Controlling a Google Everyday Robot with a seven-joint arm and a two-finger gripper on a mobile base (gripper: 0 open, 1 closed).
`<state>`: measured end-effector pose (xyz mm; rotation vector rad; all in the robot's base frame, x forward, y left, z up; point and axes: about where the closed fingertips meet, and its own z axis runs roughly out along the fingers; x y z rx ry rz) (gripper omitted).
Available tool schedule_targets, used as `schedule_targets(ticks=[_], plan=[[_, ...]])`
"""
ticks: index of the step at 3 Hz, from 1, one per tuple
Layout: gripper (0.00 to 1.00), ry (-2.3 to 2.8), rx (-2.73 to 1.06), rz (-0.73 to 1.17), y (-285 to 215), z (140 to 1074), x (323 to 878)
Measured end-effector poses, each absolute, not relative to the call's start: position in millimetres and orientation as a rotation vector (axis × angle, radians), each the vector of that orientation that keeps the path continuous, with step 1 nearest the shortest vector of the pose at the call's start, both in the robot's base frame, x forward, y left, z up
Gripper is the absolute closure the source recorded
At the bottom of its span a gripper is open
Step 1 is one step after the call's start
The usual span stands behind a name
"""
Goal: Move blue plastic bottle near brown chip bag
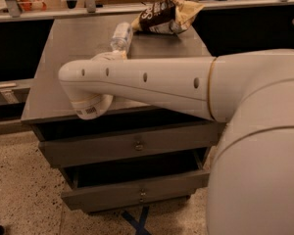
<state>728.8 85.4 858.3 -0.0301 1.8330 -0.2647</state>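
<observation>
Camera view looks down past the robot's own pale arm (152, 84) at a grey cabinet (63, 48) with two drawers. The brown chip bag (165, 16) lies crumpled at the far edge of the cabinet top, its white lettering facing the camera. The blue plastic bottle (121, 35) is just left of the chip bag and a little nearer the camera, tilted so that its upper end leans toward the bag. Whether the two touch cannot be told, but any gap is slight.

On the side of the bottle away from the chip bag, a pale part of the gripper (109, 57) shows above the arm, right at the bottle's near end. The arm hides most of the gripper, but it is closed and has hold of the bottle. It is not clear whether the bottle rests on the cabinet top or hangs above it.

The task looks almost finished, since the bottle is already close beside the chip bag. What seems left is to set the bottle down, let go, and draw the arm away from the chip bag without knocking either thing.
</observation>
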Motion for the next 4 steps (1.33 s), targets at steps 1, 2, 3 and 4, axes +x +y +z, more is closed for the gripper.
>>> schedule_targets(ticks=[1,2,3,4], plan=[[1.00,1.805,0.043,-0.347,52.6,864.0,731.1],[1.00,1.783,0.070,-0.372,34.3,866.9,739.8],[1.00,1.790,0.092,-0.351,20.0,864.8,752.6],[0.82,1.795,0.093,-0.321,12.3,863.1,765.6]])
